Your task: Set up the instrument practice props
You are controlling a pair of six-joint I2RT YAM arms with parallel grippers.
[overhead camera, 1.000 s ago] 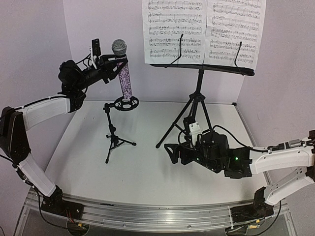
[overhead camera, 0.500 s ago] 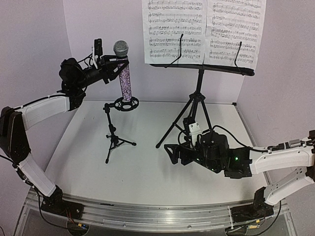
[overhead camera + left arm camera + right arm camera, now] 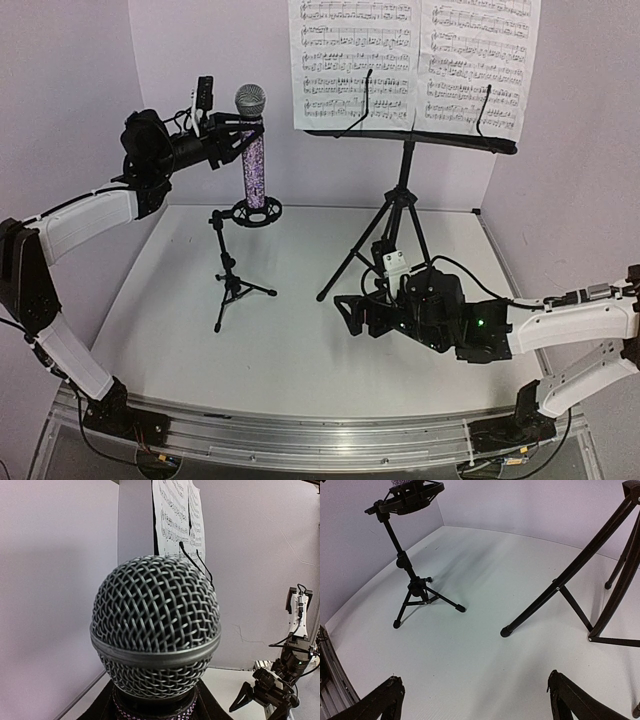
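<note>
Microphone point(image 3: 253, 155) more upright than before

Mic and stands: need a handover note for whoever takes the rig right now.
Left claw: shut on the mic near its top. The mic is upright with its lower end at the ring of the mic stand; how deep it sits I cannot tell.
Right claw: open, empty, low over the table near the music stand.
Done: music stand is up at the back, two pages on its tray.
Left: confirm the mic is seated in the ring, then release it.
</note>
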